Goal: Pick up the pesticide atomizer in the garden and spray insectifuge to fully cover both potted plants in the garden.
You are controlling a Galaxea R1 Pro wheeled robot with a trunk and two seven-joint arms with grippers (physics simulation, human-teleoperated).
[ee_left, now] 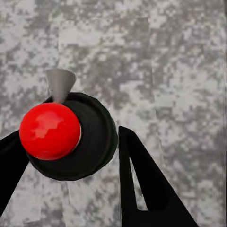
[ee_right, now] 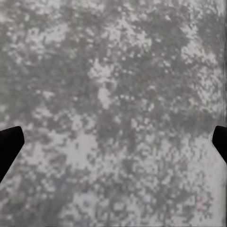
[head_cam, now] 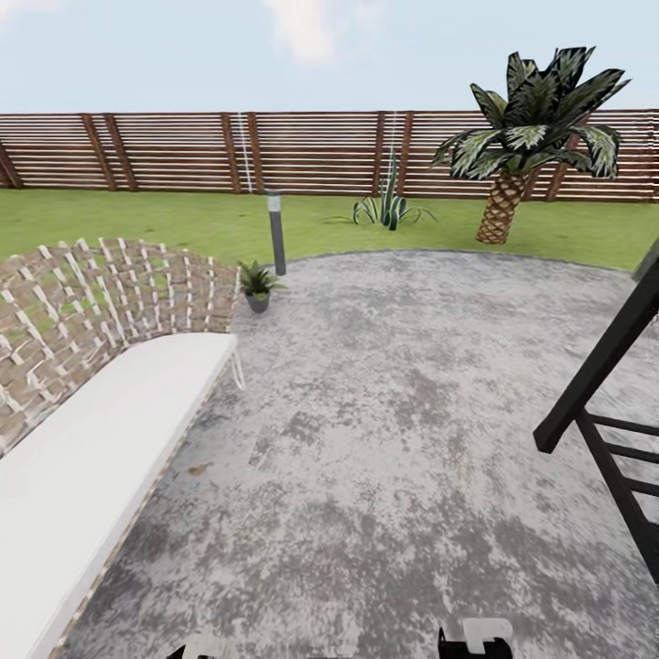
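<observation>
In the left wrist view the pesticide atomizer (ee_left: 49, 131) is seen from above: red tip, round black spray head and a grey nozzle cone. My left gripper (ee_left: 71, 153) is shut on it, a black finger (ee_left: 142, 179) on each side, over grey paving. My right gripper (ee_right: 113, 146) is open, its two dark fingertips (ee_right: 8, 146) wide apart with nothing between them above the paving. One potted plant (head_cam: 257, 286), a low green rosette in a small grey pot, stands at the paving's far left edge beside the woven chair. The second potted plant is out of view.
A woven chair with a white cushion (head_cam: 101, 403) takes up the left. A grey bollard lamp (head_cam: 275, 233) stands just behind the pot. A striped agave (head_cam: 389, 206) and a palm (head_cam: 522, 137) grow before the slat fence (head_cam: 183, 151). A black frame (head_cam: 609, 403) juts in at right.
</observation>
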